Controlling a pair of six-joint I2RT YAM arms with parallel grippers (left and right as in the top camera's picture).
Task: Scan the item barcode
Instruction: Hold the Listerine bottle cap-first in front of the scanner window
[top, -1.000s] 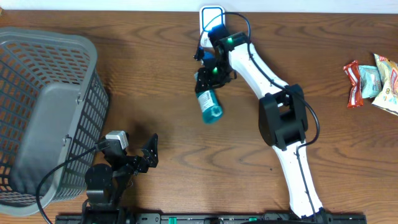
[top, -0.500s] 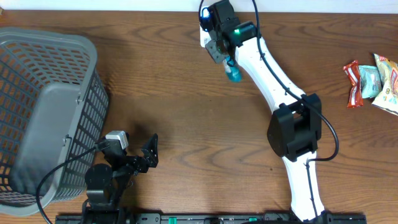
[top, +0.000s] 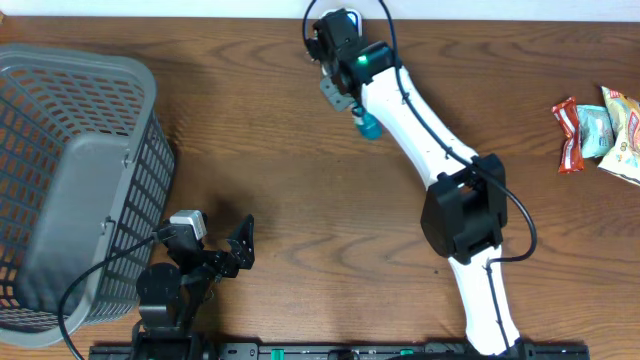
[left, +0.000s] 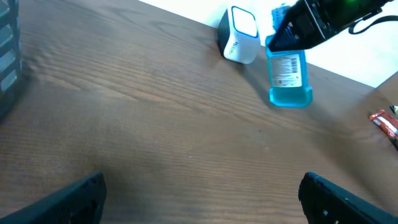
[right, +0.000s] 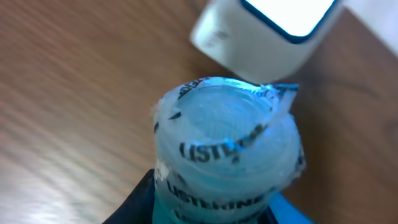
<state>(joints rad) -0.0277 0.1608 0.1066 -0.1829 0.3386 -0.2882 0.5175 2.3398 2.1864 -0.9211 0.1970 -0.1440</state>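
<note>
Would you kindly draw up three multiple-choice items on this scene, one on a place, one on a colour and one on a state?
1. Where is the grey basket?
A. At the table's left side
B. Beside the snack packets
C. Under the right arm

2. What colour is the liquid in the mouthwash bottle?
A. Red
B. Blue
C. Yellow

3. How does the left gripper stand?
A. Shut on the bottle
B. Shut on a packet
C. Open, holding nothing

Answers:
1. A, since the overhead view shows it at the left, far from the snack packets at the right.
2. B, since the left wrist view shows blue liquid behind the white label.
3. C, since its fingers stand wide apart over bare table, while the right gripper holds the bottle by the white scanner.
</note>
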